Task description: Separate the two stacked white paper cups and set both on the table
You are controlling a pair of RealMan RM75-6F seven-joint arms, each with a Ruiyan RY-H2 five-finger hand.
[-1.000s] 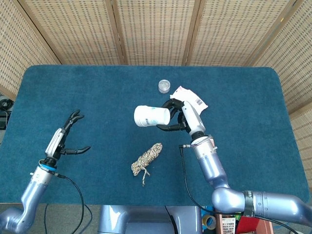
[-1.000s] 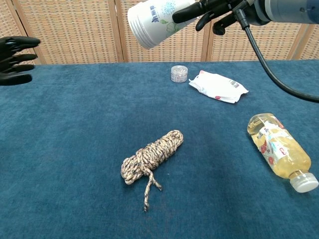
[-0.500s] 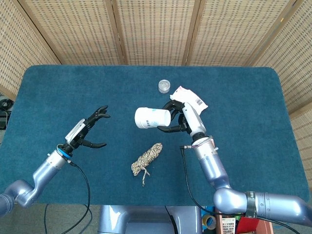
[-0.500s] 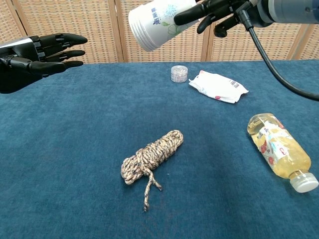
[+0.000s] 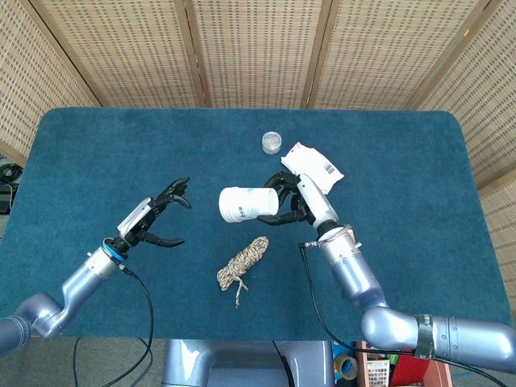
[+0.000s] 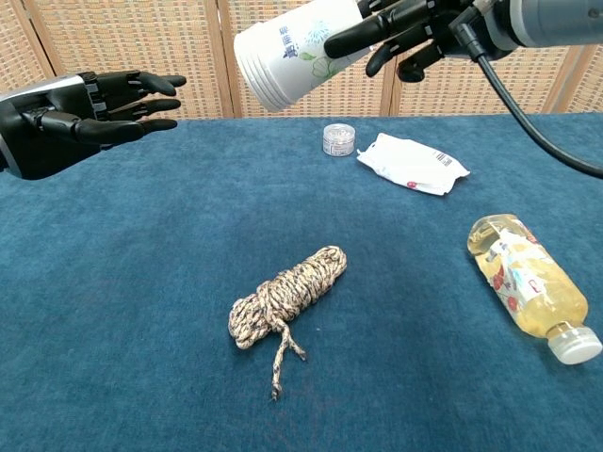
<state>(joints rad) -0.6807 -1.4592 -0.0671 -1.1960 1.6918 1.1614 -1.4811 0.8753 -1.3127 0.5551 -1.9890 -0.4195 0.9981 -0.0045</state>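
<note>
We note the right hand (image 5: 294,201) gripping the stacked white paper cups (image 5: 244,205) at centre frame in the head view, held on their side above the blue table (image 5: 419,177), rim pointing toward the left of the frame; in the chest view the cups (image 6: 287,47) sit at top centre. The left hand (image 5: 157,216) is at centre left, fingers spread wide and holding nothing, well apart from the cups. On the table we see a coiled rope (image 6: 283,297) at lower centre, a small lidded jar (image 6: 339,138), a white packet (image 6: 413,163) and a lying bottle (image 6: 528,282) at right.
</note>
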